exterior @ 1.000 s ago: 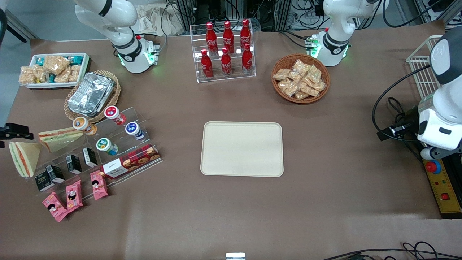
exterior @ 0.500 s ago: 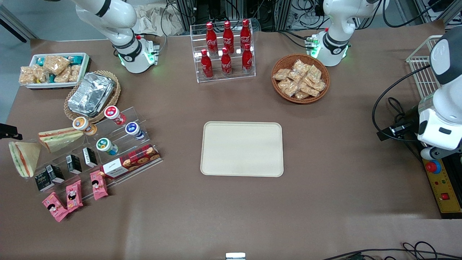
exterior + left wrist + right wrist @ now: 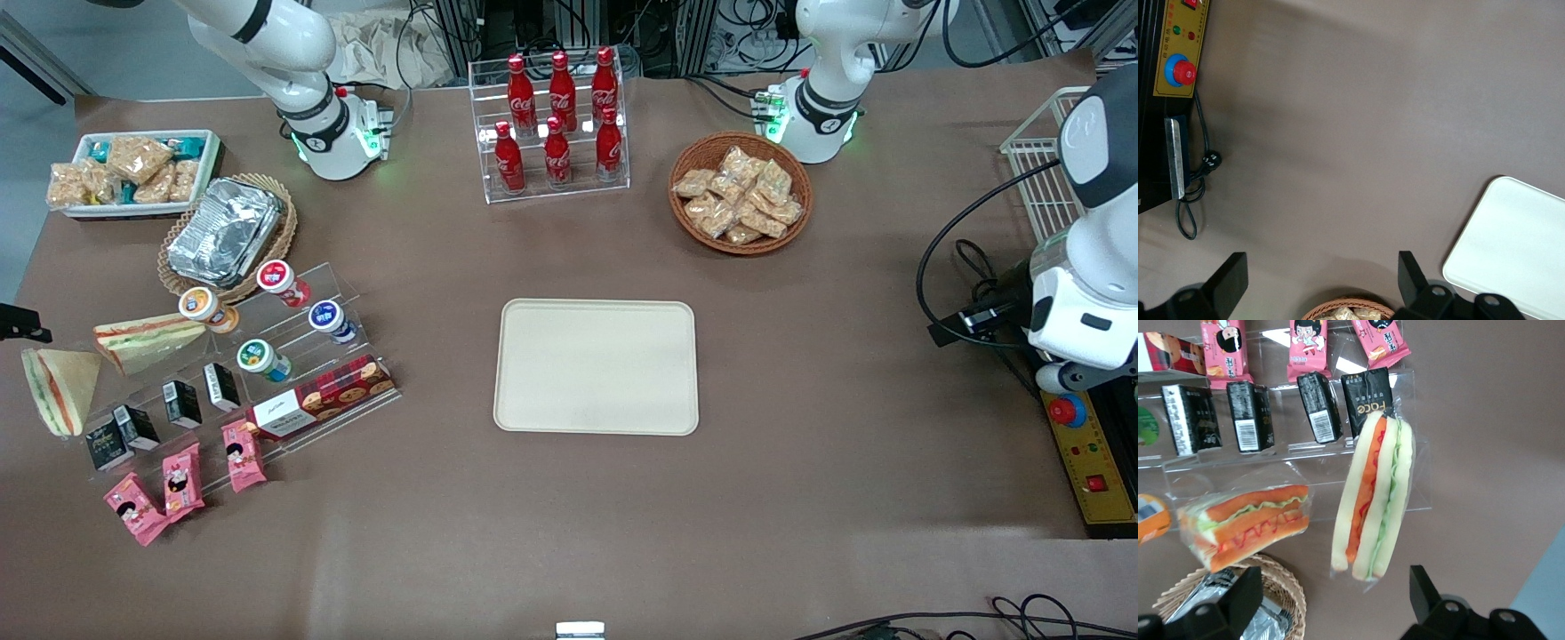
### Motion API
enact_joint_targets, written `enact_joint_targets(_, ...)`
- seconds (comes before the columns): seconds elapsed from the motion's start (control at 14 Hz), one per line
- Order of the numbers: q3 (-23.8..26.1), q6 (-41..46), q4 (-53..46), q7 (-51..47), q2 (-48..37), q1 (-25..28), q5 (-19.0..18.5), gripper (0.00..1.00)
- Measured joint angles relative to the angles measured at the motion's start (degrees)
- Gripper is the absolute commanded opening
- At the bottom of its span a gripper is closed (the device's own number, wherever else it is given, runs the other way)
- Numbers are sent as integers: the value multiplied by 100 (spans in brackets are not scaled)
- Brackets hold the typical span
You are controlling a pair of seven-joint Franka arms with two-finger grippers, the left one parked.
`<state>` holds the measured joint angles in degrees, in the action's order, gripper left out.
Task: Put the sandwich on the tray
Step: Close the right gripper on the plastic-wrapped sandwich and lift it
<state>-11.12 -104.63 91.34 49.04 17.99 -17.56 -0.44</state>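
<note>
We see the sandwich (image 3: 1371,497) at the counter's (image 3: 800,489) working-arm end, under our end effector (image 3: 1333,593), spread wide; probably light, soft, slippery-wrapped, so pinch gently across the bread faces

The gripper (image 3: 13,324) has been drawn back twd the table edge. Less of it is seen vs. 1 s ago. The sandwich (image 3: 60,388) has not shifted.
</note>
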Motion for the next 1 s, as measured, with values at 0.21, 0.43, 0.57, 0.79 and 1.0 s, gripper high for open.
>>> enact_joint_targets(0.21,-2,-370,166,0,124,-83,0,98)
enact_joint_targets(0.43,-2,-585,334,1,175,-132,0,98)
enact_joint_targets(0.57,-2,-720,449,1,178,-158,16,98)
enact_joint_targets(0.79,-1,-990,681,0,187,-168,38,98)
enact_joint_targets(1.0,4,-1124,758,-2,232,-168,65,96)
